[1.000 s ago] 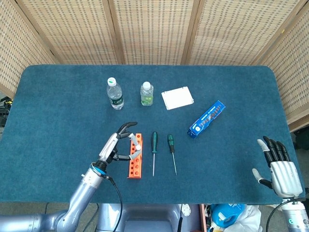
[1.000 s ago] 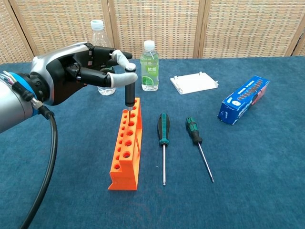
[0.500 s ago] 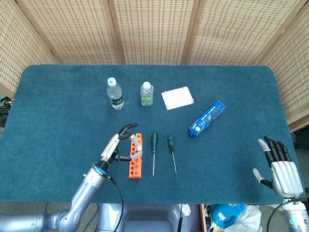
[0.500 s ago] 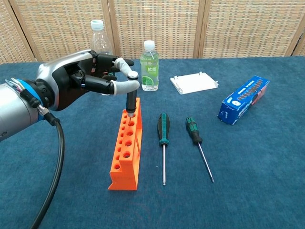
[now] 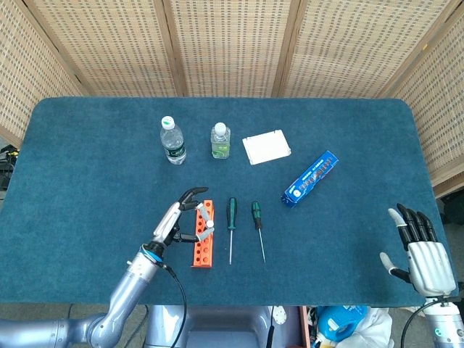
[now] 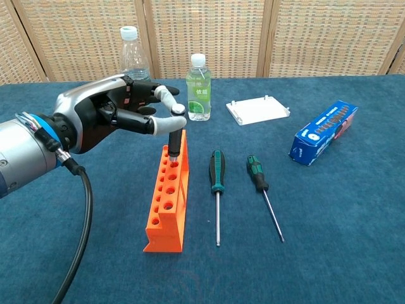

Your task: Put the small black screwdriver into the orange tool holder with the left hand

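The orange tool holder point(image 6: 169, 196) point(image 5: 203, 245) lies left of centre on the blue table. The small black screwdriver point(image 6: 173, 143) stands upright in a hole near the holder's far end, with only its black handle showing. My left hand point(image 6: 117, 117) point(image 5: 181, 216) reaches in from the left and pinches the handle's top between thumb and a fingertip; its other fingers are spread. In the head view the screwdriver's top shows between the fingertips. My right hand point(image 5: 420, 252) hovers off the table's right front corner, holding nothing, fingers apart.
Two green-and-black screwdrivers point(image 6: 217, 183) point(image 6: 262, 190) lie just right of the holder. Two water bottles point(image 6: 131, 60) point(image 6: 198, 85), a white box point(image 6: 258, 109) and a blue box point(image 6: 323, 132) stand further back.
The left hand has lowered the small black screwdriver deeper into the holder's hole, so its shaft no longer shows. The right hand has stayed still.
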### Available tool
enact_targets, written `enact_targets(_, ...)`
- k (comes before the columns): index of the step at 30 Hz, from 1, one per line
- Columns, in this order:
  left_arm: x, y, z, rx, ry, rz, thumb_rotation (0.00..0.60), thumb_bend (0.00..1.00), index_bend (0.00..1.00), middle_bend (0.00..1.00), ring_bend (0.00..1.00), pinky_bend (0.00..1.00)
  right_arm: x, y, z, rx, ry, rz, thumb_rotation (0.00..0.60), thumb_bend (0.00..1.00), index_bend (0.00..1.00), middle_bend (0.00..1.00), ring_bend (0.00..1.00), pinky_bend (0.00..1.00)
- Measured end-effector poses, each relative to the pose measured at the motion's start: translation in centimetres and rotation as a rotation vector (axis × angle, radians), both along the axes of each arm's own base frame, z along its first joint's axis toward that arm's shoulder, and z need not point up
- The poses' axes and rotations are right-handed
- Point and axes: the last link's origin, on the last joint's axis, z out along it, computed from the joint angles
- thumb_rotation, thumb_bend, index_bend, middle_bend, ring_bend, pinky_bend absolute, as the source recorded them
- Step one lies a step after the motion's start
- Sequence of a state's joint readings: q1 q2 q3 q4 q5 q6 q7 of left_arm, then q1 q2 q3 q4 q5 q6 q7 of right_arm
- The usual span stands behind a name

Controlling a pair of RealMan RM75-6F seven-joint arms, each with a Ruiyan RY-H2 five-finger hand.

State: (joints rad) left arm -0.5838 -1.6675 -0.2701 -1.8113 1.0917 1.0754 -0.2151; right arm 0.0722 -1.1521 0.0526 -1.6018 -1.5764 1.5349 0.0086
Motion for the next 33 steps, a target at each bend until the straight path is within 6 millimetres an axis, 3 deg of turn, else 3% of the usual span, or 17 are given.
enact_targets(33, -0.7, 0.1, -1.1, 0.0, 0.04, -0.006, 0.6, 0.4, 0.72, 0.14, 0.0, 0.0, -0.1, 0.0, 0.1, -0.001, 0.002, -0.004, 0.6, 0.28, 0.0, 0.0, 0.0, 0.0)
